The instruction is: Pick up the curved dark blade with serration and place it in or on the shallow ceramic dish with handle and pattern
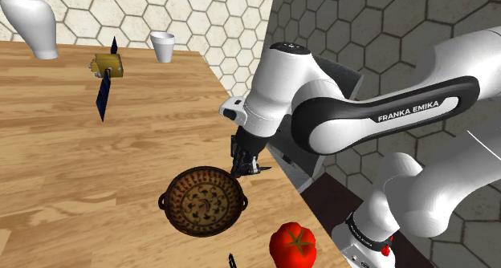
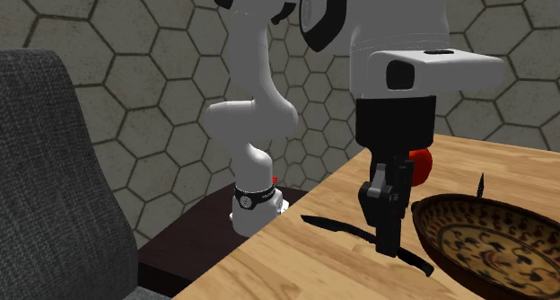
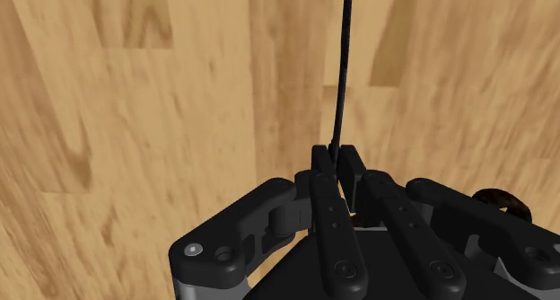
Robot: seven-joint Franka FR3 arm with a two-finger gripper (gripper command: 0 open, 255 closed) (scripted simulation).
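My gripper (image 1: 243, 168) is shut on a thin, dark, curved blade (image 2: 328, 225) low over the wooden table, right beside the dish. In the second exterior view the blade sticks out on both sides of the gripper (image 2: 388, 244). The wrist view has the blade (image 3: 341, 74) edge-on, running straight away from the closed gripper (image 3: 336, 154). The dish (image 1: 181, 182) is a shallow brown bowl with a dark swirl pattern and small side handles. It sits just to the shoulder view's lower left of the gripper, and its rim (image 2: 431, 222) lies close to the blade. Whether the blade touches the table is unclear.
A red tomato (image 1: 293, 244) lies near the table's front edge, with a small dark spike (image 1: 231, 261) beside it. Far back stand a white cup (image 1: 163, 46), a white vase (image 1: 32, 22) and a toy satellite with a yellowish body (image 1: 107, 64) and dark blue panels (image 1: 104, 96). A grey armchair (image 2: 54, 181) stands off the table.
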